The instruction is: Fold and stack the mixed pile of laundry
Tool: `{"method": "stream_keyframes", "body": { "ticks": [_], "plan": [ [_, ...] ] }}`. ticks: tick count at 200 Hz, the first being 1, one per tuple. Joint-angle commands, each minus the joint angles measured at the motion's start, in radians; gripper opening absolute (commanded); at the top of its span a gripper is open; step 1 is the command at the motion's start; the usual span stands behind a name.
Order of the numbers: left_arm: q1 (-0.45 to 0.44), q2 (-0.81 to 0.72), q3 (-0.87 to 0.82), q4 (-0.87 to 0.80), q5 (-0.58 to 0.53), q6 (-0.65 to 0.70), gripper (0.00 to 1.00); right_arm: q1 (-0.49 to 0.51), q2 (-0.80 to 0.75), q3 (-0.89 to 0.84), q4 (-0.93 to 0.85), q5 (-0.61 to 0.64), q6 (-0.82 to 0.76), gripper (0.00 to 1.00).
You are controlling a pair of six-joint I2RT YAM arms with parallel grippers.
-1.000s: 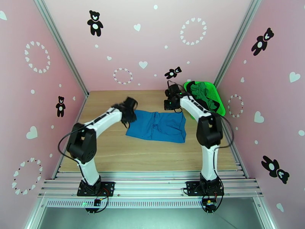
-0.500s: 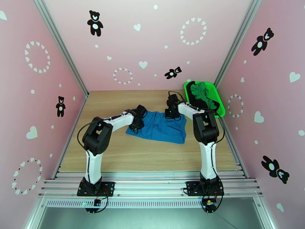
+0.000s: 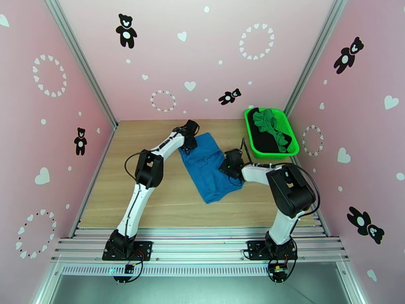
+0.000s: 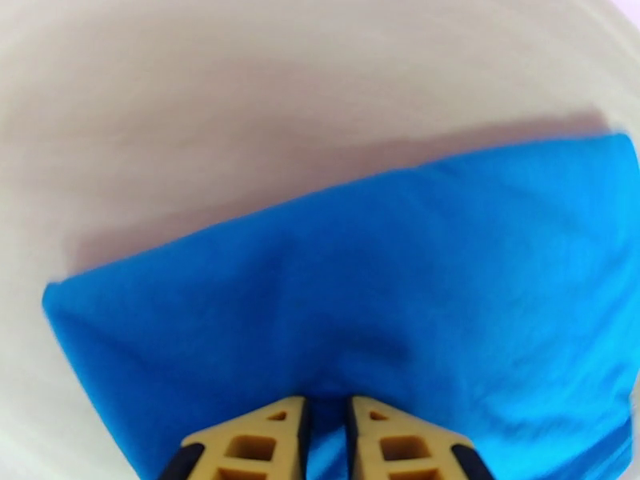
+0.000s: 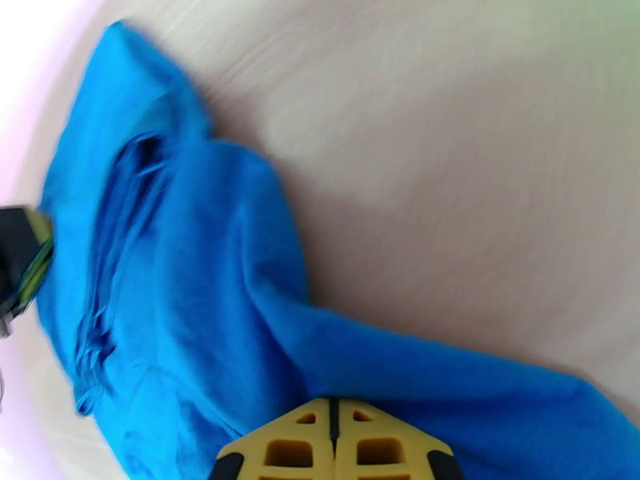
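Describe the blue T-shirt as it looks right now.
The blue T-shirt is soft, medium-blue cloth, wrinkled and partly folded over itself, lying flat and askew on the wooden table. The left gripper pinches its far-left edge; the right gripper is shut on its right edge. It lies clear of the green basket.

White links (image 3: pixel 134 204), black joints (image 3: pixel 147 171), black bases (image 3: pixel 129 249), yellow claw fingers (image 4: pixel 276 443)

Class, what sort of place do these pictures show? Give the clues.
Probably a staged robot test booth, not a home: pink sticker-covered walls in aluminium framing, a left arm and right arm bolted to a rail beside a wooden table, holding a blue T-shirt.
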State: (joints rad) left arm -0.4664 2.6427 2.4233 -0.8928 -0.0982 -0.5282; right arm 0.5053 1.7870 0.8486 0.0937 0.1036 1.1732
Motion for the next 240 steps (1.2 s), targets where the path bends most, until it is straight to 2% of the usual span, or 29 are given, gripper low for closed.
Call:
{"method": "stream_keyframes", "body": {
  "ticks": [1, 28, 46, 70, 85, 93, 102, 120, 127, 144, 155, 164, 184, 196, 215, 226, 240],
  "plan": [
    [0.0, 0.106, 0.126, -0.109, 0.093, 0.059, 0.24, 0.117, 0.042, -0.1, -0.156, 0.036, 0.303, 0.0],
    [0.011, 0.137, 0.184, -0.091, 0.136, 0.064, 0.26, 0.23, 0.001, -0.056, -0.282, 0.145, 0.45, 0.0],
    [0.02, 0.137, 0.184, -0.071, 0.165, 0.056, 0.27, 0.273, -0.029, -0.013, -0.36, 0.205, 0.489, 0.0],
    [0.028, 0.103, 0.179, -0.057, 0.179, 0.052, 0.29, 0.279, -0.107, 0.042, -0.479, 0.331, 0.45, 0.0],
    [0.028, 0.032, 0.15, -0.029, 0.171, 0.065, 0.33, 0.271, -0.188, 0.079, -0.552, 0.441, 0.357, 0.01],
    [0.028, -0.024, 0.126, -0.01, 0.155, 0.078, 0.39, 0.267, -0.238, 0.099, -0.596, 0.505, 0.291, 0.08],
    [0.028, -0.092, 0.097, 0.013, 0.133, 0.099, 0.48, 0.263, -0.297, 0.116, -0.617, 0.573, 0.177, 0.21],
    [0.026, -0.267, 0.028, 0.065, 0.092, 0.16, 0.72, 0.248, -0.424, 0.127, -0.574, 0.631, -0.206, 0.5],
    [0.025, -0.343, -0.009, 0.092, 0.078, 0.192, 0.78, 0.239, -0.472, 0.121, -0.53, 0.606, -0.391, 0.56],
    [0.013, -0.547, -0.154, 0.196, 0.039, 0.314, 0.91, 0.212, -0.577, 0.113, -0.474, 0.461, -0.786, 0.61],
    [-0.007, -0.693, -0.276, 0.291, -0.011, 0.419, 0.98, 0.199, -0.644, 0.119, -0.495, 0.387, -0.966, 0.6],
    [-0.023, -0.807, -0.41, 0.381, -0.034, 0.524, 0.99, 0.198, -0.705, 0.119, -0.512, 0.332, -1.091, 0.62],
    [-0.042, -1.044, -0.637, 0.514, 0.001, 0.747, 0.98, 0.199, -0.849, 0.128, -0.54, 0.199, -1.214, 0.7],
    [-0.041, -1.152, -0.721, 0.513, 0.073, 0.894, 0.98, 0.198, -0.924, 0.109, -0.507, 0.058, -1.283, 0.79],
    [-0.041, -1.302, -0.905, 0.467, 0.216, 1.161, 0.98, 0.2, -0.94, 0.119, -0.57, -0.076, -1.446, 0.81],
    [-0.049, -1.375, -1.008, 0.417, 0.233, 1.315, 0.96, 0.207, -0.907, 0.17, -0.708, -0.101, -1.541, 0.81],
    [-0.062, -1.429, -1.13, 0.344, 0.154, 1.432, 0.87, 0.23, -0.851, 0.218, -0.857, -0.047, -1.616, 0.85]
  ]
}}
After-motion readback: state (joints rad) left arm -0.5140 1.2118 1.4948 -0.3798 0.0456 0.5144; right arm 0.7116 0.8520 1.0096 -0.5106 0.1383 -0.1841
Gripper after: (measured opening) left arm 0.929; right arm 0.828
